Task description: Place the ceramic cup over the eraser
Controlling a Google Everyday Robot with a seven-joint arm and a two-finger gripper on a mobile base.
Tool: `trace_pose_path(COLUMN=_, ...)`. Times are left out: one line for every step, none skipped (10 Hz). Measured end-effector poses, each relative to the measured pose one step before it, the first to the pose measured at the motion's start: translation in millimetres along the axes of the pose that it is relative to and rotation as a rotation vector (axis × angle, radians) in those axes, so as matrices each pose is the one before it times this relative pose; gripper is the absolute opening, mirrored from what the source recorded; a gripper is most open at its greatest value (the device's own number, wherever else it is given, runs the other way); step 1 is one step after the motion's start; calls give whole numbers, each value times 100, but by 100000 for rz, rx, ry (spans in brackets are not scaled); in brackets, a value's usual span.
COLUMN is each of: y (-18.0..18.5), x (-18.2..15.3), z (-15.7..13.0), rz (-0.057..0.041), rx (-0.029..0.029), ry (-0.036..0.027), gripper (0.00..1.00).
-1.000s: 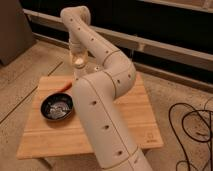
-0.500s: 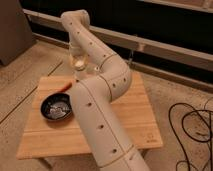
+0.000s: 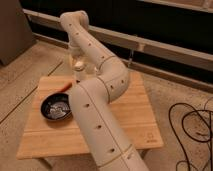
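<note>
The arm's wrist joint sits over the gripper [image 3: 77,70], above the far left part of the table [image 3: 135,115], its cream round end facing the camera. The gripper hangs down from the wrist at the far edge of the table, closed, and whether the cup is held between its fingers cannot be seen; how far it is above the wood cannot be told. The arm [image 3: 100,115] fills the middle of the view: it rises thick and pale from the lower edge, bends at an elbow over the table's centre, runs up and left to a second joint near the top, then drops to the gripper. It hides much of the tabletop behind it, and the spot right under the gripper is partly hidden too. A black bowl [image 3: 56,107] rests on the left part of the table, nearer the camera than the gripper and just beside the arm. An orange piece [image 3: 65,86] lies between the bowl and the gripper, close to the arm's left side. The table is light wood with slats running across. Dark cables [image 3: 192,130] loop on the floor to the right, well apart from the table.
</note>
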State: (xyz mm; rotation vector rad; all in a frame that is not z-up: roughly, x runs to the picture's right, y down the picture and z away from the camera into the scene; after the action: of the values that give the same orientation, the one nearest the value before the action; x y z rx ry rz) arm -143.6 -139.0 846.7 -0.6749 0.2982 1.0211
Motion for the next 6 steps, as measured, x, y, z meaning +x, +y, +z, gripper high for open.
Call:
trace_pose_path(y=13, x=-4, z=-4, rz=-18, rx=2, ry=1, gripper=0)
trace_pose_path(y=12, x=-120, z=142, rz=99, rx=-568, ry=-379, gripper=0)
trace_pose_path(y=52, x=-518, z=-155, rz=258, rx=-1023, ry=-2261, gripper=0)
trace_pose_path(y=-12, x=-194, z=-149, rz=365, rx=-217, ry=-934, gripper=0)
trace_pose_path(y=-216, x=64, z=-30, rz=409, rx=-5, ry=-90, gripper=0)
trace_pose_path(y=107, x=-37, z=75, rz=-103, rx=14, ry=73, gripper=0)
